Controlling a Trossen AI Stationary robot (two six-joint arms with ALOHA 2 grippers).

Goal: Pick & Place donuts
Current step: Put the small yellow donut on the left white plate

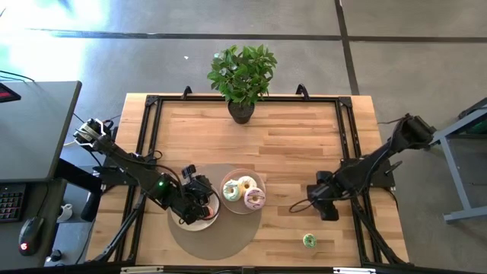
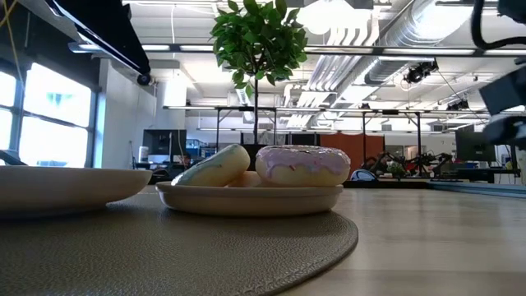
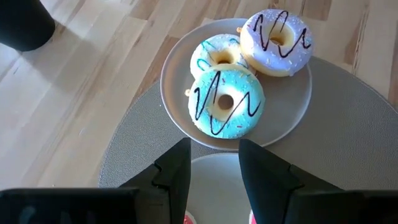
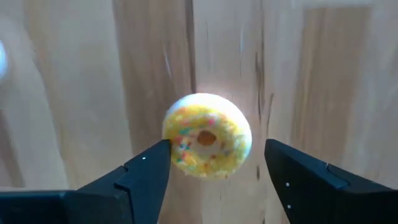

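Three larger donuts lie on a beige plate (image 1: 262, 186): a white-green one (image 3: 225, 102) leans on a second pale one (image 3: 217, 53), beside a pink one (image 3: 277, 34). My left gripper (image 3: 214, 149) hangs open over a second plate (image 3: 214, 186) just left of them, with nothing between its fingers. A yellow mini donut (image 4: 207, 143) lies flat on the wood. My right gripper (image 4: 216, 149) points down over it, open, one finger on each side. A green mini donut (image 1: 309, 240) lies flat near the front right edge.
Both plates sit on a round grey placemat (image 1: 228, 236) at the front middle. A potted plant (image 1: 241, 110) stands at the far edge. A black frame (image 1: 152, 103) runs along the table's sides. Bare wood lies between the plates and my right gripper (image 1: 326, 204).
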